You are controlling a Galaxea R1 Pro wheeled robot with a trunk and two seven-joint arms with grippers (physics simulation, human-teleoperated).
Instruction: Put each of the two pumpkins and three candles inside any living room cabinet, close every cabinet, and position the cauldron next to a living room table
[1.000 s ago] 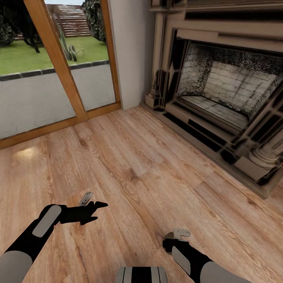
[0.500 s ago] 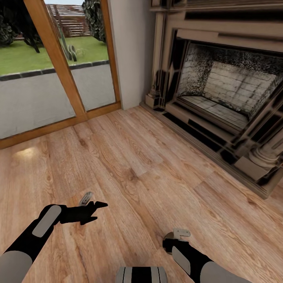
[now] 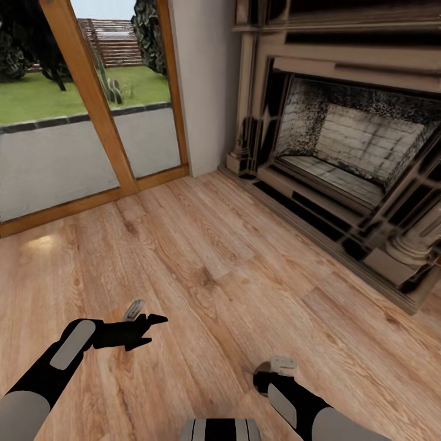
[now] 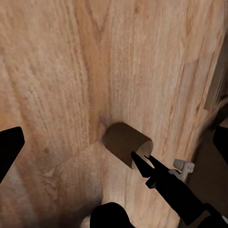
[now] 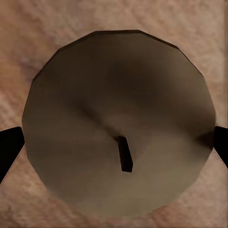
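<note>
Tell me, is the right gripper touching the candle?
Touching. In the right wrist view the right gripper straddles the candle, and both black fingers meet its opposite sides with no gap.

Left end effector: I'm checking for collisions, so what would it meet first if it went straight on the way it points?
Probably the wood floor. The left end effector, fingers spread, looks down at planks, with a candle at the right gripper. Depth is unclear.

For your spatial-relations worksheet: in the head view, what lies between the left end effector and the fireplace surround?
Only bare wood plank floor separates the left end effector from the fireplace surround; the head view shows nothing standing on that stretch.
</note>
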